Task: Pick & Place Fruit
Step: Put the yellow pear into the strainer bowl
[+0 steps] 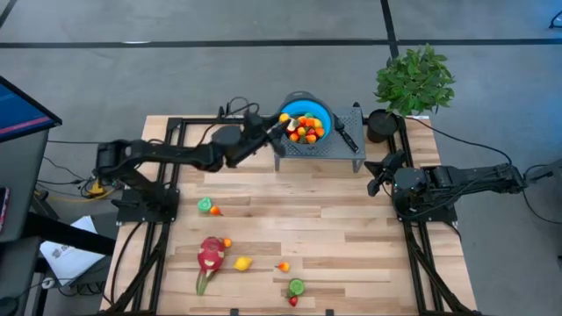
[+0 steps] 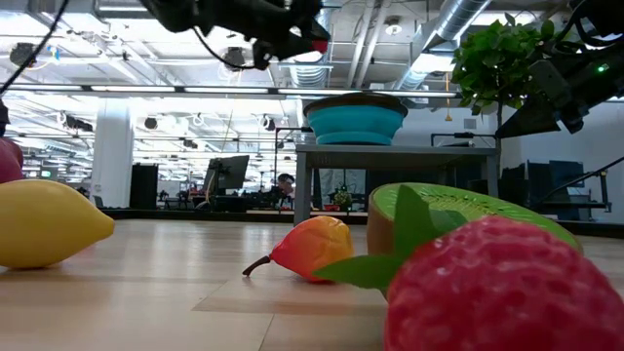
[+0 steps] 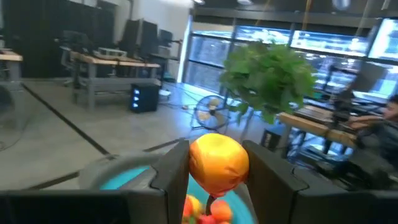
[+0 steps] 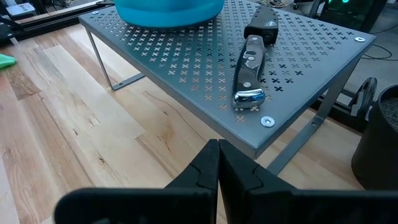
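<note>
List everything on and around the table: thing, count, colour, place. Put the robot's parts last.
Bowl: one, blue, on the grey perforated stand, filled with small fruits.
Stand: one, grey metal, at the table's far edge.
Knife: one, black-handled, lying on the stand beside the bowl.
Potted plant: one, green, dark pot, far right corner.
Dragon fruit: one, pink-red with green tips, near left of the table.
Lemon: one, yellow, beside the dragon fruit.
Loose small fruits: several, orange, red and green, scattered over the near half of the table.
Orange fruit: one, held over the bowl.
Left gripper: closed on the orange fruit, above the bowl's rim.
Right gripper: shut, empty, waiting beside the stand.
</note>
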Controlling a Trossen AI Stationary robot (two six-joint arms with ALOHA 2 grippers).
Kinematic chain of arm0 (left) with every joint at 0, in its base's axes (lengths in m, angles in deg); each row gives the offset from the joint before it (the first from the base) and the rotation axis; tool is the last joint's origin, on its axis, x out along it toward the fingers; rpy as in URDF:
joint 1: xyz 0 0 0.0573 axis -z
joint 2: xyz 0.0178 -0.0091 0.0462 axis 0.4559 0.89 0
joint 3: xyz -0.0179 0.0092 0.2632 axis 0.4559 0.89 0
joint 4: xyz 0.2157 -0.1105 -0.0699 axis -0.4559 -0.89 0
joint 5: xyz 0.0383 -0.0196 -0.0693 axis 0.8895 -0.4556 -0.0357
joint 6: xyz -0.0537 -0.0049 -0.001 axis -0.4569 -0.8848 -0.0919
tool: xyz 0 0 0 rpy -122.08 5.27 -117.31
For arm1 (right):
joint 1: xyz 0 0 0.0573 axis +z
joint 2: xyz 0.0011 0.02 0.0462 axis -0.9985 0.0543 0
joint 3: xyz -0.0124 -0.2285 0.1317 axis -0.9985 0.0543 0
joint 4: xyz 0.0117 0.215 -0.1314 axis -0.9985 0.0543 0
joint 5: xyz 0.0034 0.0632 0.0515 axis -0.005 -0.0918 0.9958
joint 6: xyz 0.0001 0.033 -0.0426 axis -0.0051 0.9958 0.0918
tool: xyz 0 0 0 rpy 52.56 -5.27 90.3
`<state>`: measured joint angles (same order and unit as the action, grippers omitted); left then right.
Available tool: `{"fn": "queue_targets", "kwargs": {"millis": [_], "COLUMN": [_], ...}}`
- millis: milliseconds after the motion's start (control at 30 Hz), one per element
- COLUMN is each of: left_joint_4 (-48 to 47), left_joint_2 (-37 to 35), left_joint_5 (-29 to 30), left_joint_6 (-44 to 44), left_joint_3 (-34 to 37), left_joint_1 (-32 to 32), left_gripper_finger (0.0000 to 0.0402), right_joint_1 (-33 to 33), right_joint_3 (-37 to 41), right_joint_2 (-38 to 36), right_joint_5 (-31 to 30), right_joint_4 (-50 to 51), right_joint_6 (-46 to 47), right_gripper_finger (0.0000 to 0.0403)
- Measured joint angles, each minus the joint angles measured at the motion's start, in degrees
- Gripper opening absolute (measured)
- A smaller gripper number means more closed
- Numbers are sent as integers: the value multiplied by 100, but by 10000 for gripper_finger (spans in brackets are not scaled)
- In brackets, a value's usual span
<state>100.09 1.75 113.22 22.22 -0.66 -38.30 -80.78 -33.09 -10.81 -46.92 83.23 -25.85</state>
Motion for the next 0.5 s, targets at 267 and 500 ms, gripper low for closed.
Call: {"fn": "queue_targets", "kwargs": {"millis": [267, 500], "left_joint_4": [21, 26], "left_joint_2": [655, 645], "left_joint_5": [-318, -327], "left_joint_6": [9, -222], "left_joint_3": [-660, -662], "left_joint_1": [-484, -732], "left_gripper_finger": [136, 136], "right_joint_1": [-2, -4], "right_joint_3": [0, 0], "right_joint_2": [-1, -2], "right_joint_5": [-2, 0], "right_joint_4": [1, 3], "right_joint_6": [0, 0], "right_gripper_finger": [0, 0]}}
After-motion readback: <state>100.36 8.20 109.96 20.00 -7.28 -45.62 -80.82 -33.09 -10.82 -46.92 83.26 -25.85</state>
